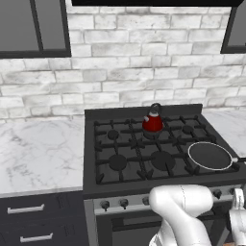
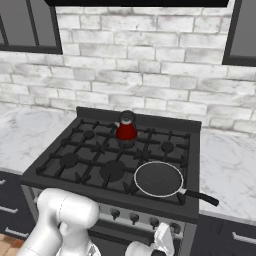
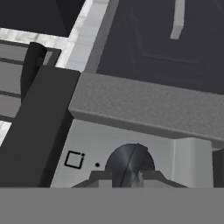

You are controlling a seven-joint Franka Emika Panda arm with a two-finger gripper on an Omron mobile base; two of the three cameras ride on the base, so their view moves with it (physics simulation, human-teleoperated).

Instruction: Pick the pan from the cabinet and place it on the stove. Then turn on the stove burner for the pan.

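The pan (image 2: 159, 178) rests on the front right burner of the stove (image 2: 65, 172), while the end effector (image 3: 130, 175) is clenched on a dark grey knob (image 3: 130, 162) at the stove's front right corner.

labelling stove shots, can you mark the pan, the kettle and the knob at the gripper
pan (image 2: 158, 179), right base view, middle of its black bottom
kettle (image 1: 153, 123), left base view, red body
knob (image 3: 130, 165), hand view, round dark grey face
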